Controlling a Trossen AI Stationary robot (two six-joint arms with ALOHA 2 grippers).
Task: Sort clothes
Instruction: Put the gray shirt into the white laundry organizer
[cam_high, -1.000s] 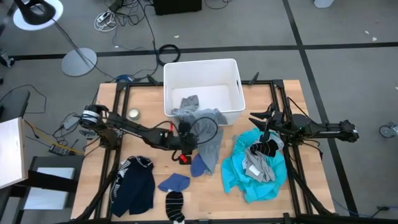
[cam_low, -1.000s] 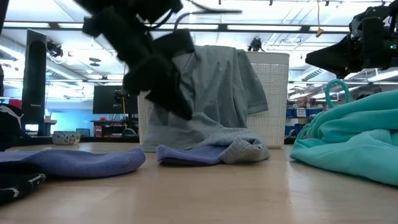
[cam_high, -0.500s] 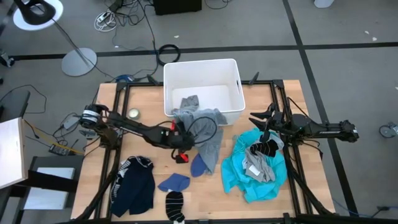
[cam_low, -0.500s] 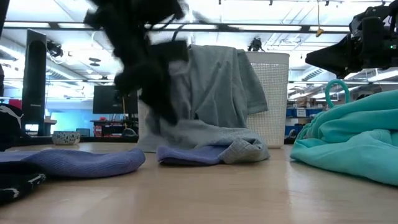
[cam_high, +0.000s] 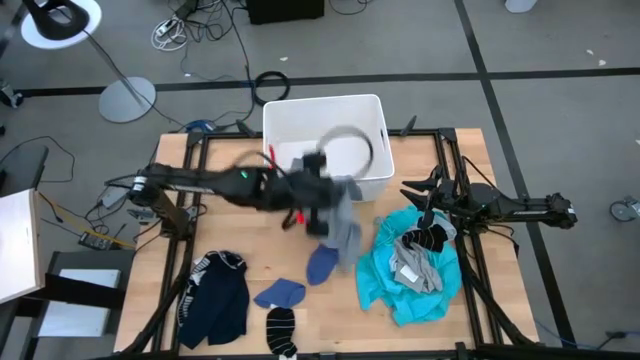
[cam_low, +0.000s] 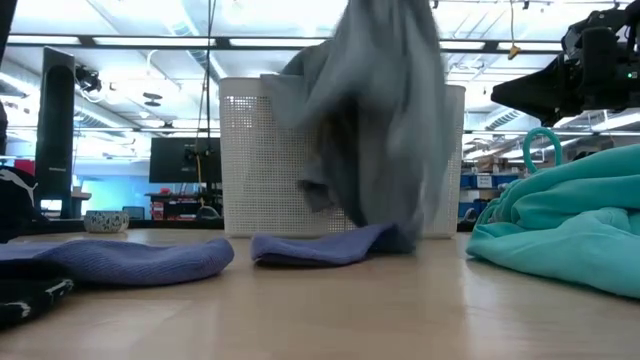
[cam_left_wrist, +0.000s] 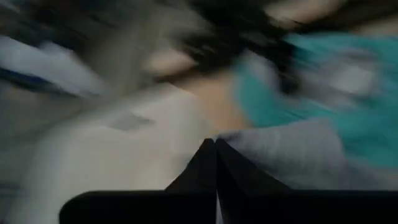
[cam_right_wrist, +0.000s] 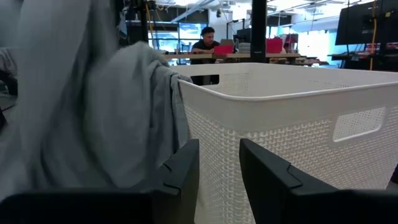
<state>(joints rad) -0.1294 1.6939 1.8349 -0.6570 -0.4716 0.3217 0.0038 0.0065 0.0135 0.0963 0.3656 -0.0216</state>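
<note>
From above we see the left gripper (cam_high: 318, 190) at frame centre, clenched on the grey shirt (cam_high: 344, 225), which hangs just below the white bin (cam_high: 372, 110). The low view shows the shirt (cam_low: 375, 130) lifted, draping before the bin, its hem touching a small blue piece (cam_low: 315, 250) at lower centre. The right gripper (cam_high: 412, 192), centre-right, hovers with fingers parted above the turquoise shirt (cam_high: 400, 290); its wrist view shows the bin wall (cam_right_wrist: 298, 130) ahead.
</note>
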